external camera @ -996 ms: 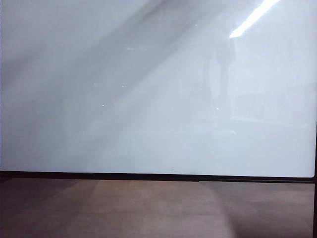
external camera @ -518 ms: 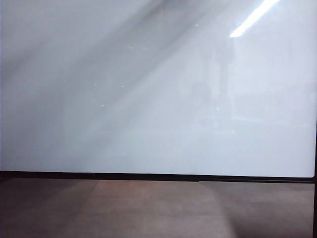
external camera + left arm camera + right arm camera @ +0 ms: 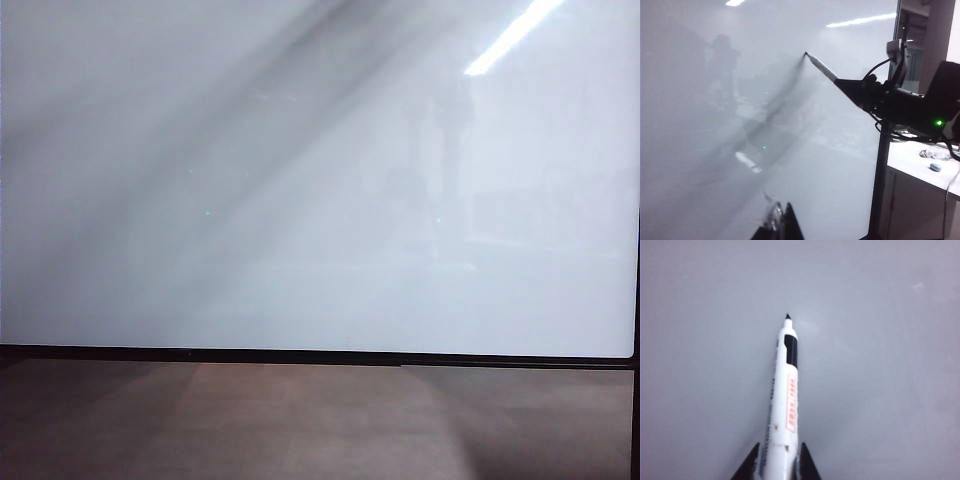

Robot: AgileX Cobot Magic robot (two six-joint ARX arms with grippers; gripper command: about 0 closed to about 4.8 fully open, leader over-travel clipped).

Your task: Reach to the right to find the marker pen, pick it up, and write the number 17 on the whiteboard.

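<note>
Left claw: only dark fingertips show at the frame edge of the left wrist view; spread cannot be told. Idle, facing the board.
Right claw: black fingers clamped on the white plastic marker pen, red print on barrel, cap off.
Pen tip: at or just off the large glossy white whiteboard with thin black frame, toward its right edge; contact cannot be confirmed.
Board: no ink visible.
Risk: too hard a press could slip the pen in the grip; too light, broken strokes.
Surroundings: white side counter beyond the right frame edge carries a small blue object; nothing obstructs the writing area.
</note>
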